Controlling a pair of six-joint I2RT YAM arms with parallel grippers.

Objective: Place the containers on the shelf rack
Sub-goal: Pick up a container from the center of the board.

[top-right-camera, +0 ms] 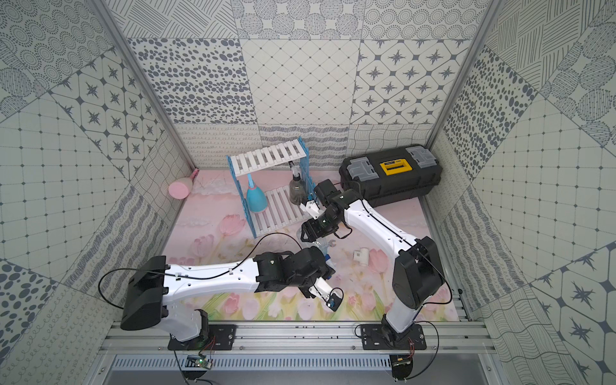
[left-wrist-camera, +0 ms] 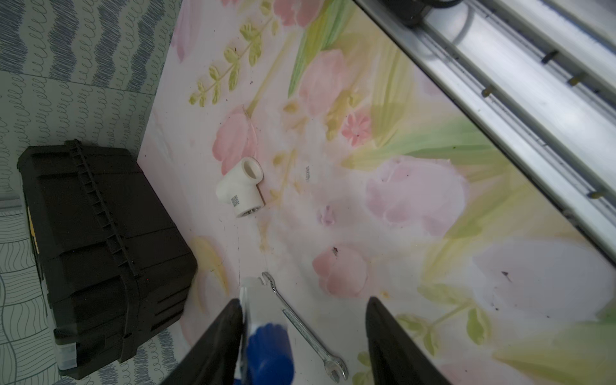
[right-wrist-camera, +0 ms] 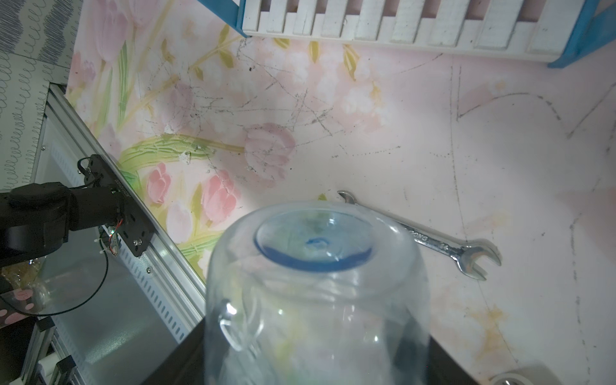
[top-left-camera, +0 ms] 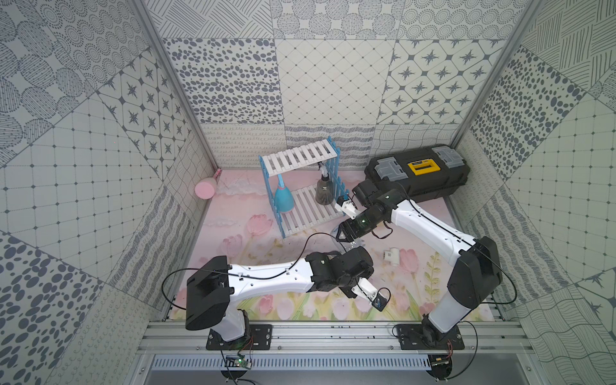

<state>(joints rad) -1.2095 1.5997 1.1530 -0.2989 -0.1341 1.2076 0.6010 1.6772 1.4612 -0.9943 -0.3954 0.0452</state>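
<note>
Clear plastic spray bottle with blue collar [right-wrist-camera: 316,283] fills the right wrist view, its body between the jaws of the right gripper [right-wrist-camera: 313,340], in front of the white-slatted, blue-sided shelf rack [top-left-camera: 300,160]. Left gripper [left-wrist-camera: 303,300] stands spread around the blue collar: one finger [left-wrist-camera: 220,333] touches it, the opposite finger is apart. Teal cone-shaped bottle [top-left-camera: 283,200] and smoky dark bottle [top-left-camera: 324,191] stand upright on the rack's lower shelf. Cream-pink cone-shaped bottle [top-left-camera: 206,190] lies on its side by the wall, well apart from the rack. Steel spanner [right-wrist-camera: 433,240] lies in front of the rack.
</note>
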